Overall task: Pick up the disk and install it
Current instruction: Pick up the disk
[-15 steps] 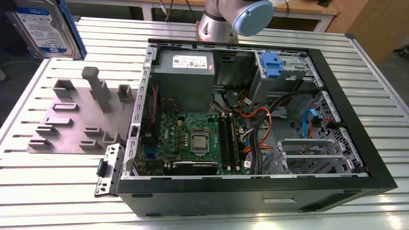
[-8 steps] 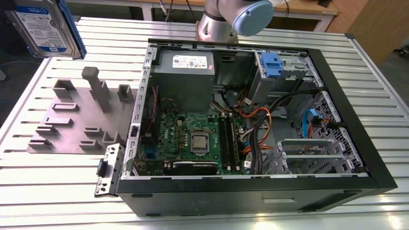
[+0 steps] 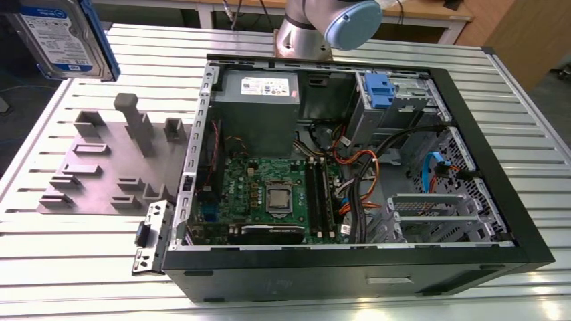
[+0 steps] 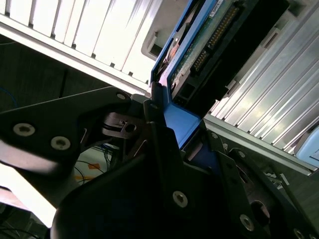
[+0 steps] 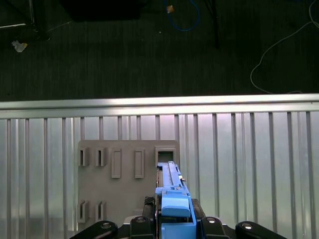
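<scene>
The disk (image 3: 63, 33) hangs in the air at the exterior view's far upper left, above the table's corner, its white-and-blue label facing the camera and its blue carrier frame along one edge. In the first wrist view the disk (image 5: 171, 186) is seen edge-on, directly over the grey slotted fixture plate (image 5: 124, 179). My gripper (image 5: 174, 221) is shut on the disk's blue carrier, with dark fingers (image 5: 144, 221) on either side. In the second wrist view the gripper (image 4: 174, 127) clamps the blue frame, and the disk (image 4: 219, 35) sticks out beyond it with its connector side showing.
An open computer case (image 3: 357, 271) lies on the slatted metal table (image 3: 80, 267), holding a grey power-supply box (image 3: 259, 87), a motherboard (image 3: 267, 194), cables and a blue latch with a silver cage (image 3: 379, 90). The grey fixture plate (image 3: 107, 167) sits beside it. Dark floor (image 5: 149, 50) lies past the table edge.
</scene>
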`<move>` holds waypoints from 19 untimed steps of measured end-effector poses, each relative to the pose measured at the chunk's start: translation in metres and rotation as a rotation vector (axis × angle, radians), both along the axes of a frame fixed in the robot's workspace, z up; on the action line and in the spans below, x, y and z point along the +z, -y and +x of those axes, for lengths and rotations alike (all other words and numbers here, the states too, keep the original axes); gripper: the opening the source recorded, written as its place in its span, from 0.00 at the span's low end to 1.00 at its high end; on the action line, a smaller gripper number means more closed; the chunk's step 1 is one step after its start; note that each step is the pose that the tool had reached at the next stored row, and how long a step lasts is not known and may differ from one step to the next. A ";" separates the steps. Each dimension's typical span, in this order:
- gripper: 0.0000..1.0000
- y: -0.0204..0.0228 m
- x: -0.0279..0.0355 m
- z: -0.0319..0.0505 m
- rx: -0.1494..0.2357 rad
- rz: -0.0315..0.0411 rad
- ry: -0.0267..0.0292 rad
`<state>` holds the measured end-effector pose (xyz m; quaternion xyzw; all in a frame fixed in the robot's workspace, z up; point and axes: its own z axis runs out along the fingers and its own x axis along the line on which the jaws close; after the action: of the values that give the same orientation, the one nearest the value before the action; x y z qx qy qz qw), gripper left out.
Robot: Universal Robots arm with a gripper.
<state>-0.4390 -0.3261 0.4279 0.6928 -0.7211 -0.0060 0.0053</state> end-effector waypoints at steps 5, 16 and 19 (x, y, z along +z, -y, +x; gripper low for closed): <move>0.37 0.0000 0.0018 0.0000 0.000 0.0000 0.0000; 0.37 0.0000 0.0087 0.0000 0.000 0.0000 0.0001; 0.37 0.0000 0.0109 0.0000 0.000 0.0000 0.0000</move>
<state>-0.4390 -0.3261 0.4387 0.6927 -0.7211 -0.0060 0.0053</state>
